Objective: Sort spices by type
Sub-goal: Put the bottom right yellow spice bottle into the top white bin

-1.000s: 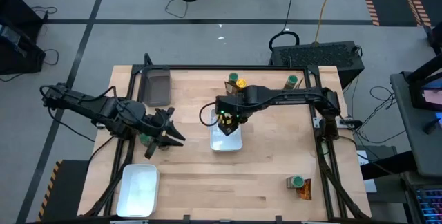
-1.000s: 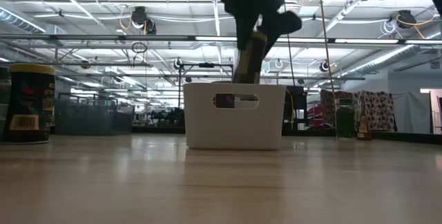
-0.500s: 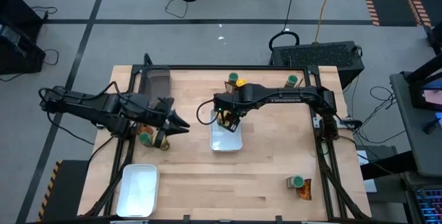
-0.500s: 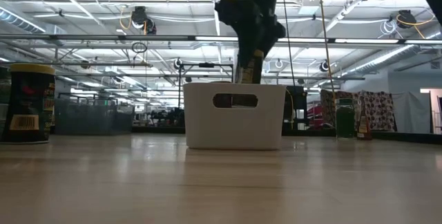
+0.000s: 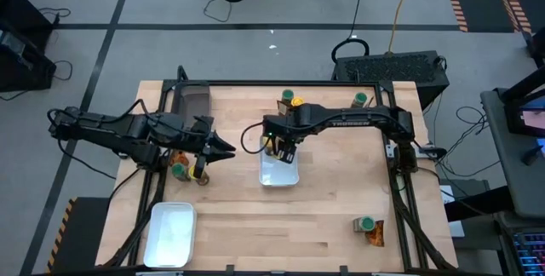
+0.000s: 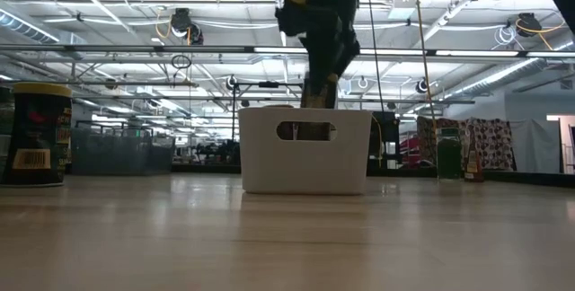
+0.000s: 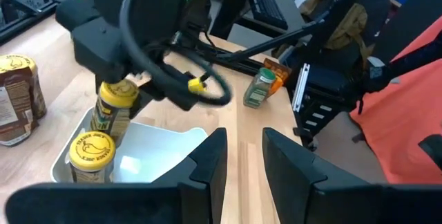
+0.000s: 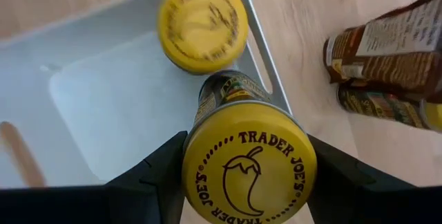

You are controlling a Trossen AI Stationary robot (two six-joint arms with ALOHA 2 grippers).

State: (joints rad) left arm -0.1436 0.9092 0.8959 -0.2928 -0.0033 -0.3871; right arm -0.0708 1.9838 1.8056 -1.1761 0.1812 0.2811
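My right gripper [image 5: 281,146] [image 8: 248,165] is shut on a yellow-lidded spice jar [image 8: 248,160] over the white tray [image 5: 289,176] at mid-table. In the low view the jar [image 6: 314,92] reaches down to the tray's rim [image 6: 305,111]. A second yellow-lidded jar [image 8: 202,25] [image 7: 90,156] stands inside that tray. My left gripper [image 5: 223,150] [image 7: 243,158] is open, holds nothing, and hovers left of the tray. A green-lidded jar [image 5: 180,171] stands under the left arm. Another yellow-lidded jar [image 5: 297,102] stands by brown packets [image 8: 394,51] beyond the tray. My right gripper pinches the yellow-lidded jar between its two fingers [image 8: 155,175], one on each side just under the lid [image 8: 207,148]. It comes from above, pointing down. The jar hangs nearly upright inside the tray's far end, beside the other jar. Whether its bottom touches the tray floor is hidden.
A dark bin [image 5: 192,101] sits at the far left corner. A second white tray [image 5: 170,233] lies at the near left corner. Green-lidded jars stand at the far right [image 5: 361,100] and near right [image 5: 366,223], the latter beside an orange-brown packet [image 5: 375,238]. Bare wood lies between.
My right gripper has lowered its yellow-lidded jar from above the tray down to the rim, and the jar has gone from tilted to nearly upright. My left gripper has swung toward the table's right and far side, nearer the middle tray, and has moved off the green-lidded jar's spot.
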